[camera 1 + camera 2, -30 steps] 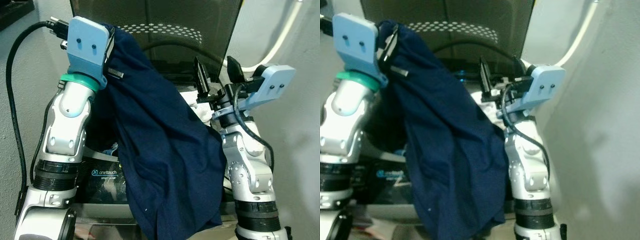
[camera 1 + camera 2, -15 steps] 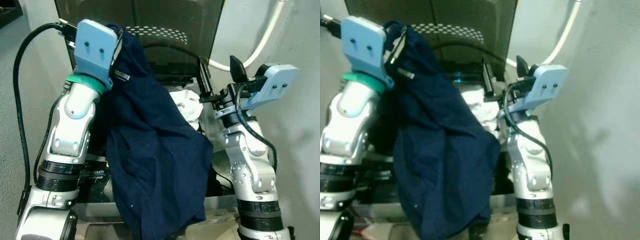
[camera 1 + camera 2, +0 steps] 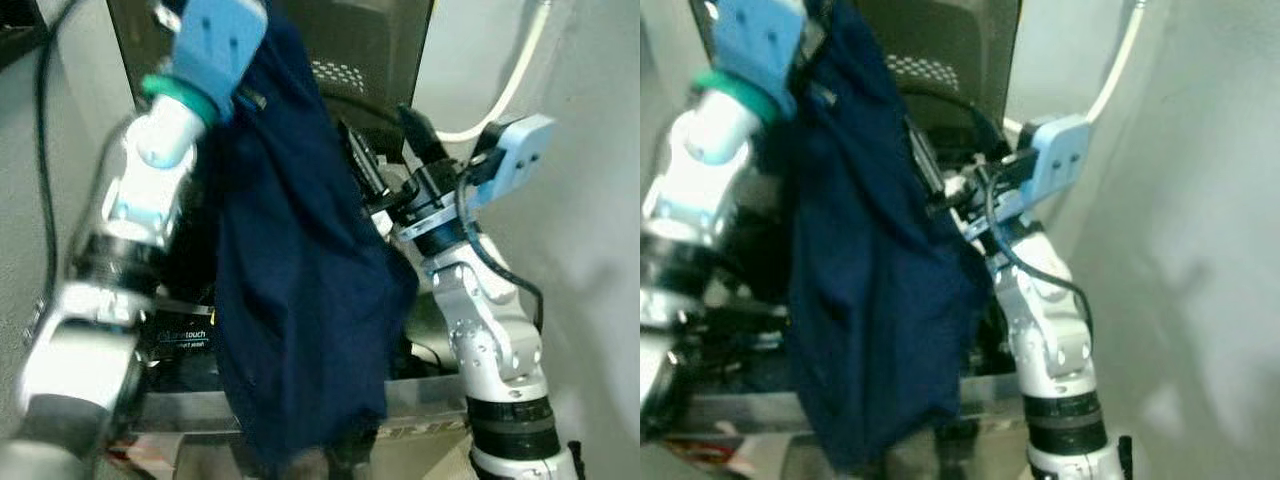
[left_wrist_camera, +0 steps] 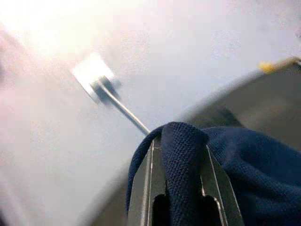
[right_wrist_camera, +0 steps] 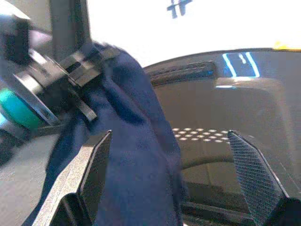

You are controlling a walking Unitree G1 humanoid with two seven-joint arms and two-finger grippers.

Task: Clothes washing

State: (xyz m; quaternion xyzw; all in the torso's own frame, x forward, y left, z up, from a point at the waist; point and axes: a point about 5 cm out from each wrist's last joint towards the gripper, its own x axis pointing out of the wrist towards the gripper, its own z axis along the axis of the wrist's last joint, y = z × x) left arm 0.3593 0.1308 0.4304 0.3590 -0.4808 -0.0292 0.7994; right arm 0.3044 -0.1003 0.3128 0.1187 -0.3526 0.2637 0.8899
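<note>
Grey walls close in around the washing machine (image 3: 190, 335) before me, its dark lid (image 3: 380, 50) raised upright behind my arms. Hanging in front of it is a navy garment (image 3: 300, 290) of fine knitted weave, one bunched fold pinched tight between the fingers of my left gripper (image 4: 181, 188) held high, the rest falling in a long limp drape past the machine's front edge. Just beside the cloth on its far side, my right gripper (image 3: 385, 165) stands spread wide, holding nothing, its fingers (image 5: 94, 169) flanking the hanging fabric.

Garment (image 3: 300, 260) before washer (image 3: 190, 340), apparently; hose (image 3: 500, 95) right.
</note>
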